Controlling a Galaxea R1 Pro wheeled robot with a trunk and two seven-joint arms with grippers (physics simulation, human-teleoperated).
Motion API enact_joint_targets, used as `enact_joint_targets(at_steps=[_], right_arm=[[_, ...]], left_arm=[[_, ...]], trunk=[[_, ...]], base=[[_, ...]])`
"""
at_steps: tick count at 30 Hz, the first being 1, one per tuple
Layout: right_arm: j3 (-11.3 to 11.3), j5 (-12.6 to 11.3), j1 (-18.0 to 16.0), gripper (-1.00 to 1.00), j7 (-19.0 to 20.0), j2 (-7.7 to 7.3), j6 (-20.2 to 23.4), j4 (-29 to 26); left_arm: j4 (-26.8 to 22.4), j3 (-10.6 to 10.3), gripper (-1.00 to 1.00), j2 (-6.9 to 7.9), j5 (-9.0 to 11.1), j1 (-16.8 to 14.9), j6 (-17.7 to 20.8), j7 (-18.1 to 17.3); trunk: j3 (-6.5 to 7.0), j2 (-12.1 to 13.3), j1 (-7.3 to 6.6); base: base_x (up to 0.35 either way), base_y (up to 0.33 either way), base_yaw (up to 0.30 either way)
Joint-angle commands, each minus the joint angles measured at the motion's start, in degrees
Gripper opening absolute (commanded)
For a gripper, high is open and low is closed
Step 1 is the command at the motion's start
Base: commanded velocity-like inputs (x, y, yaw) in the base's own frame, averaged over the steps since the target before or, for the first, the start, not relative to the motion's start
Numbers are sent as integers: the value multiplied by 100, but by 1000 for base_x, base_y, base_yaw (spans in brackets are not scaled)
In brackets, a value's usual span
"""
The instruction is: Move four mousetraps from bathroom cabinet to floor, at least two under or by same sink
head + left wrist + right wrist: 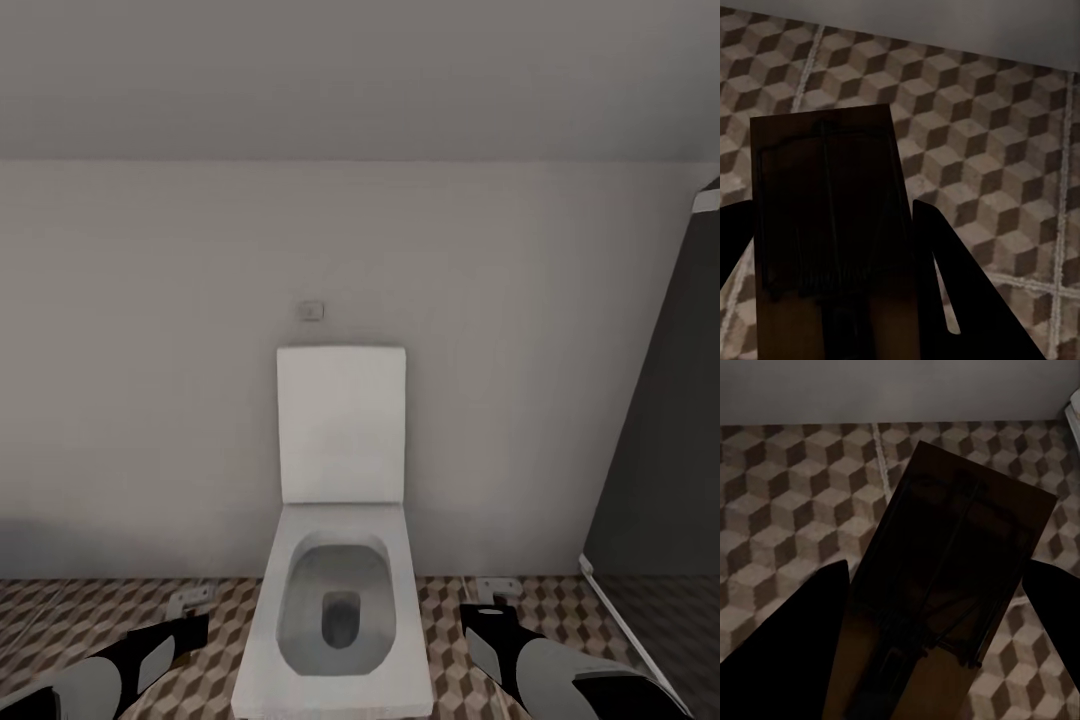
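head view: both arms low, flanking toilet [340, 600]

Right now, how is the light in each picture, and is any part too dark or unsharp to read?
Head view: soft, even, dim light; the toilet and wall are clear, slightly soft. Left wrist view: the mousetrap lies in deep shadow, its wire barely readable; the floor tiles are brighter. Right wrist view: the other mousetrap is equally dark, the fingers plain black shapes.

head forward; wrists close over bathroom floor [1005, 150]
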Motion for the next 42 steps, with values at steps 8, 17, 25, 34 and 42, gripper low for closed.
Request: enact_joint_targets(at_steps=[8, 17, 25, 34, 42], right_arm=[[25, -16, -8, -100, -23, -12, 11, 9], [25, -16, -8, -100, -23, -13, 11, 9], [25, -16, -8, -100, -17, -13, 11, 9], [26, -16, -8, -100, -21, -13, 11, 9], [25, -16, -8, -100, -23, -12, 11, 9]], left_arm=[[-8, -45, -100, -1, 42, -3, 20, -9], [-8, -46, -100, -2, 41, -3, 20, -10], [-8, -50, -100, -10, 34, -3, 20, -9], [-8, -50, -100, -18, 33, -3, 20, -9], [-14, -50, -100, -19, 33, -3, 25, -9]], trunk=[[-150, -325, 175], [-312, -686, 373], [-455, -1007, 549], [-617, -1368, 746], [-790, -1417, 786]], base=[[0, 0, 0], [0, 0, 0], [0, 0, 0], [0, 0, 0], [0, 0, 0]])
